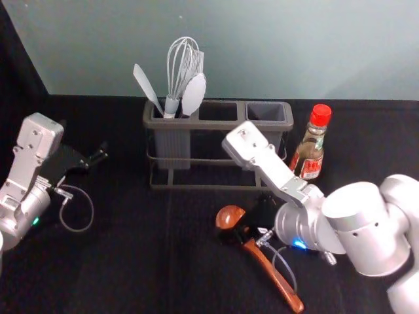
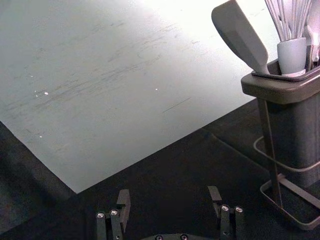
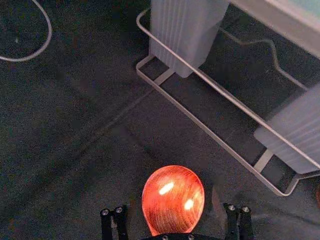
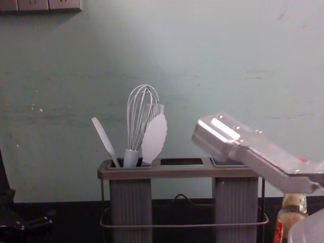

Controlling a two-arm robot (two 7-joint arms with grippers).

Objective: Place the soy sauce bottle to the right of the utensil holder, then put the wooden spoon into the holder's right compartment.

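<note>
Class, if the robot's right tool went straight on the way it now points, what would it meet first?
Probably the wooden spoon's bowl, seen between the spread fingers of the right tool. The fingers might instead straddle it and reach the dark cloth; depth is unclear.

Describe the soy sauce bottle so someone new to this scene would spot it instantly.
Find the utensil holder by the pale wall. Just beyond its right end stands the soy sauce bottle. Its bright red cap and red label set it apart from the grey holder.

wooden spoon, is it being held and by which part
Nothing is held: the right tool is open over the wooden spoon, and the left tool is open too.
</note>
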